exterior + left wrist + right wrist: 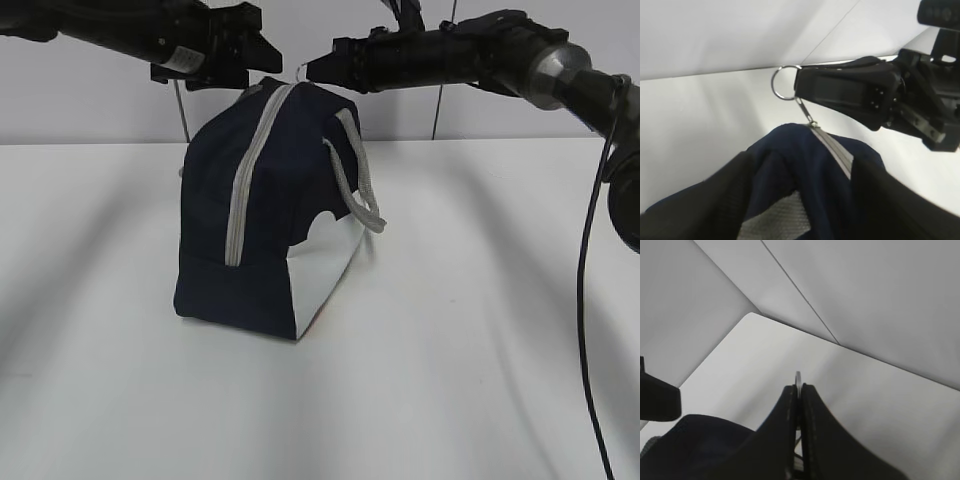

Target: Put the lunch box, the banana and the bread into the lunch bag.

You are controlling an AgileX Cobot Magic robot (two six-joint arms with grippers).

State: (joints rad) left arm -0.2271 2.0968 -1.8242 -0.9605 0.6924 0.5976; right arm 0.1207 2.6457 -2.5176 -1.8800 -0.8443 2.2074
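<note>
The dark navy lunch bag (250,230) stands on the white table with its grey zipper (245,170) closed over the top. My right gripper (312,70) is shut on the metal ring pull (785,82) at the bag's top end; the ring's edge pokes out between the pressed fingers (790,405). My left gripper (250,65) hovers at the bag's top left. Its jaws stand apart on either side of the navy top fabric (805,170). The lunch box, the banana and the bread are out of view.
The white table (450,350) spreads around the bag, with a pale wall behind it. Grey strap handles (355,180) hang down the bag's right side. A black cable (590,300) drops from the right arm at the far right.
</note>
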